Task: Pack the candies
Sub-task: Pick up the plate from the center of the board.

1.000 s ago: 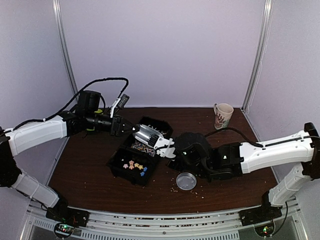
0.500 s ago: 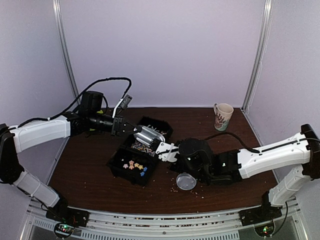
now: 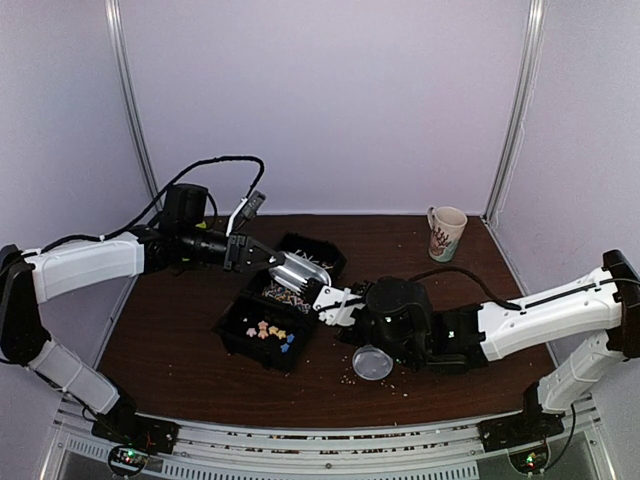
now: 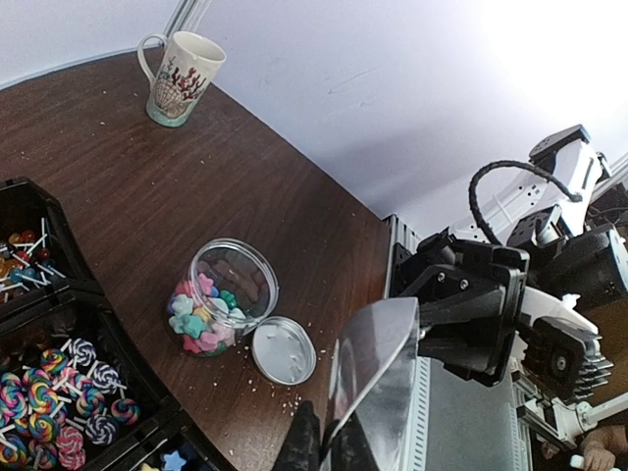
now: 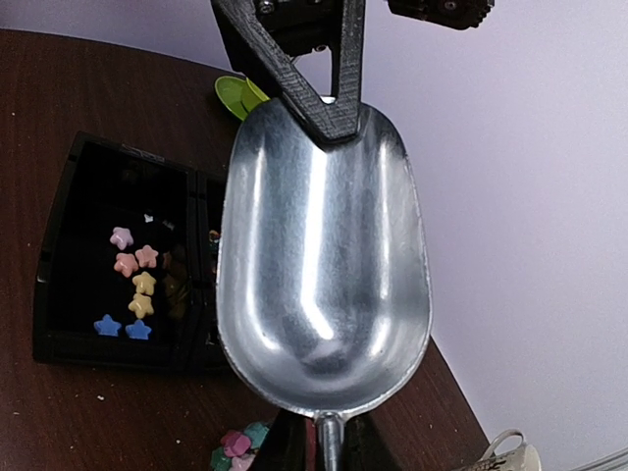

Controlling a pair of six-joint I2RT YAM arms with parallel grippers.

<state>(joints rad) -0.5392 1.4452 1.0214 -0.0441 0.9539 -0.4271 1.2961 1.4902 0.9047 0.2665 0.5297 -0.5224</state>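
**Two arms bridged by a scoop over the tray.** A metal scoop (image 5: pixel 319 265) hangs at the centre of the overhead view, above the brown bench (image 3: pixel 180 330). The left hand (image 3: pixel 262 257) enters from the left and is pressed together on the scoop's far rim. Its black fingers (image 5: pixel 329 103) pinch that rim at the top of the right wrist view. The right hand (image 3: pixel 328 299) enters from the right with the scoop's thin handle between its fingers. Whether they press on the handle or stand just off it cannot be told.

Beneath the scoop sits a black tray (image 5: pixel 83 196) with compartments. The candies (image 5: pixel 134 282) lie in it as pastel stars in pink, yellow and blue. Striped lollipops (image 4: pixel 49 397) fill a neighbouring compartment.

At lower centre of the left wrist view, a clear jar (image 4: pixel 218 309) stands upright on the bench with more star candies inside. Its lid (image 4: pixel 283 350) lies flat just beside the jar. A mug (image 3: pixel 446 230) stands upright at the upper right of the overhead view, well apart.
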